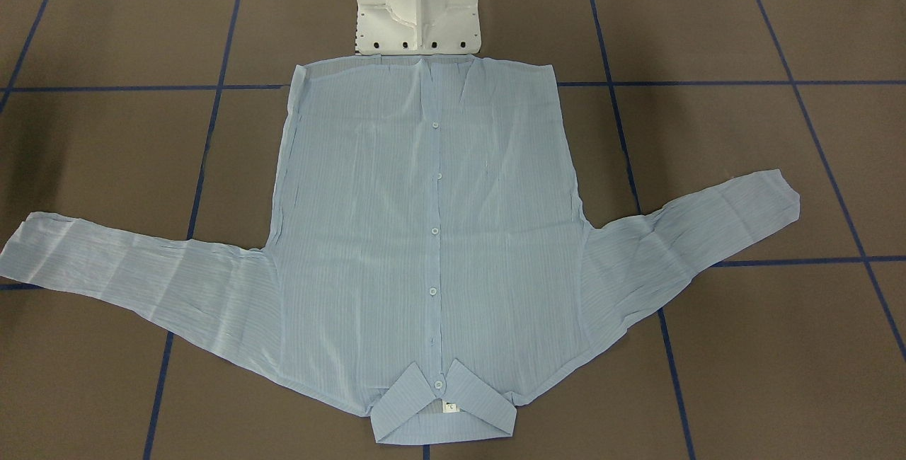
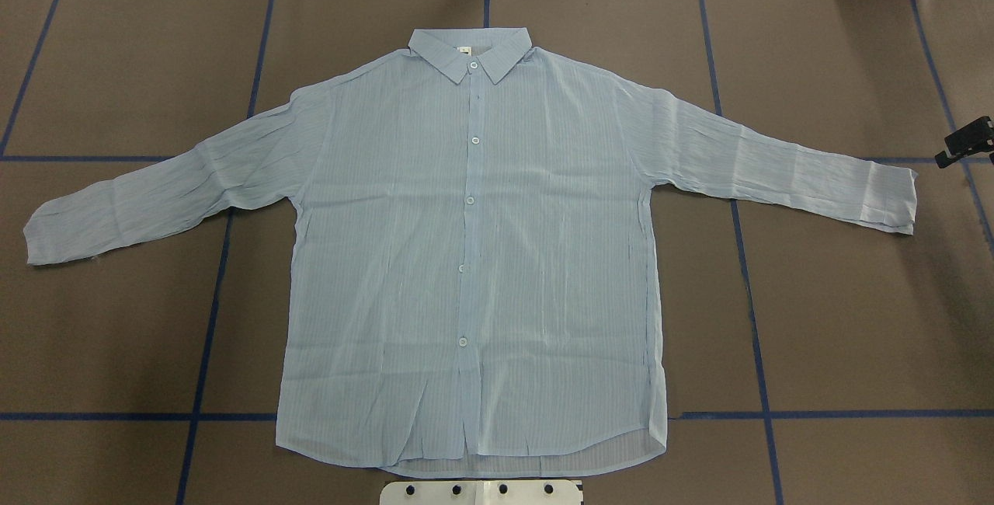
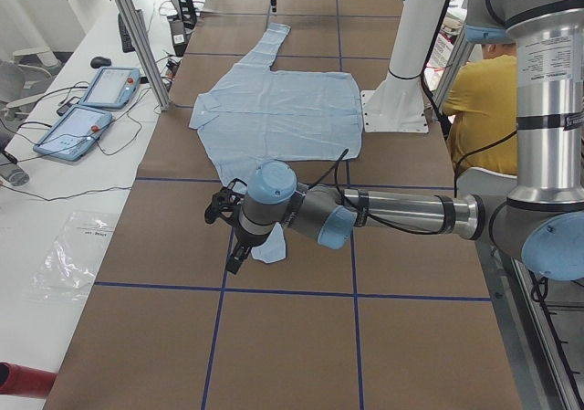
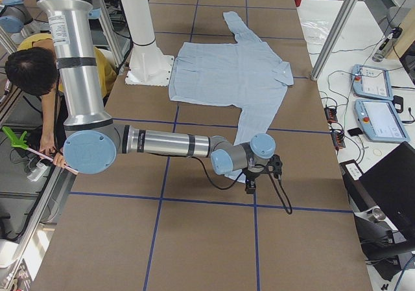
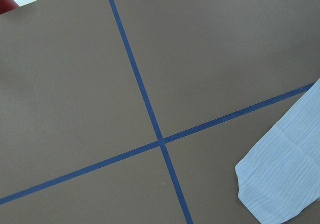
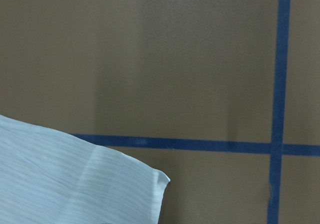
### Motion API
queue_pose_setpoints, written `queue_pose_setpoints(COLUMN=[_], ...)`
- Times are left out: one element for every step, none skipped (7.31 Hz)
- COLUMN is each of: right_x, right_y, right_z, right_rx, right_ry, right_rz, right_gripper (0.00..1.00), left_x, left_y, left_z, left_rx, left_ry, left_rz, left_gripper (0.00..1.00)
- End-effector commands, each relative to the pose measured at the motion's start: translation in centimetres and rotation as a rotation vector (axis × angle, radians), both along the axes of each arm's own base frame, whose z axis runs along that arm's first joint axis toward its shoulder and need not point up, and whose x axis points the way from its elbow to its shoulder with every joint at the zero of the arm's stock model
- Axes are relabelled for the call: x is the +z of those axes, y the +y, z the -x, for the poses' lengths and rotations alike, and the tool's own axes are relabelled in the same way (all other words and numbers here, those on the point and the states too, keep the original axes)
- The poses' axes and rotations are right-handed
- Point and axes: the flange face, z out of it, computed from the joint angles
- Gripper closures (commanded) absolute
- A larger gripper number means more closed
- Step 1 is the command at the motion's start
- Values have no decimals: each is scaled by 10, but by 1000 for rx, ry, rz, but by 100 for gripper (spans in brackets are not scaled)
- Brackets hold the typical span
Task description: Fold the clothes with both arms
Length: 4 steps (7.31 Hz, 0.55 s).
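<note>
The light-blue striped shirt (image 2: 474,256) lies flat and buttoned on the brown table, collar (image 2: 470,54) away from the robot's base, both sleeves spread out. My left gripper (image 3: 232,262) hovers just past the left cuff (image 3: 270,246), in the exterior left view only; it is open. The left wrist view shows that cuff (image 5: 280,184) on bare table, with no fingers in view. My right gripper (image 4: 250,186) hangs just past the right cuff (image 2: 893,198). Only a black part of it (image 2: 965,142) shows at the overhead view's right edge. The right wrist view shows the cuff's corner (image 6: 75,184).
The white mounting pedestal (image 1: 417,3) stands at the shirt's hem. Blue tape lines (image 2: 745,272) cross the brown table. Control tablets (image 3: 91,104) and cables lie past the far edge. A person in yellow (image 3: 484,90) sits behind the robot.
</note>
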Motion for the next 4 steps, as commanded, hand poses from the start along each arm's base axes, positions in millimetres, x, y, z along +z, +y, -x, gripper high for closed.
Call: queue_pose_setpoints(right_x=[5,9,10,10], right_y=[4,5,5,4], right_z=[25,28,30,35], right_rx=[49,43,41,34], right_ry=[1,7,12,13], right_rz=[39,43,43,43], right_gripper=[8,10,10,10], left_x=[-2,-2,-2,-2], left_y=[0,0,0,0], left_z=[0,0,0,0], left_rx=[1,0,0,1], left_ry=[0,0,0,0], left_rz=[-4,-5,-5,-6], left_gripper=[0,0,0,0])
